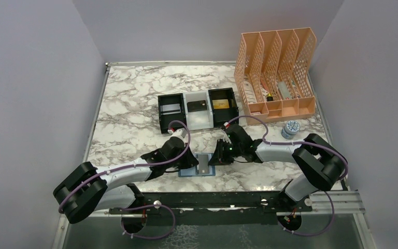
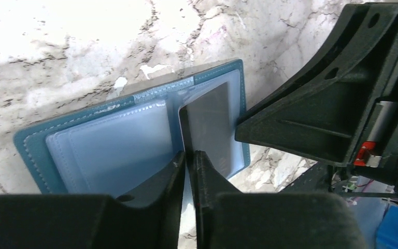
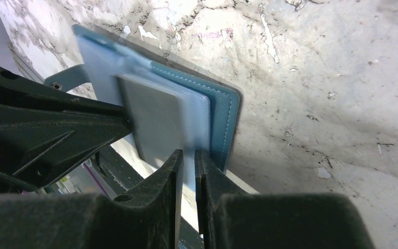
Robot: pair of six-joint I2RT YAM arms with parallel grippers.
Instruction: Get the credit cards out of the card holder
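On my feed the small flat teal-blue bifold card holder (image 2: 109,140) lies open on the marble counter (image 1: 134,104), right between both arms. The left end effector (image 2: 189,171) is slightly open at the edge of 1 thin dark grey plastic credit card (image 2: 212,124), which sits over the right panel. The right end effector (image 3: 188,166) looks clamped on the holder's pale inner sleeve.

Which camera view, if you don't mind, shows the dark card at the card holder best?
Left wrist: the dark card sits sharp and close over one panel of the card holder. The right wrist view shows it grey and blurred; the top view gives only a tiny dark patch.
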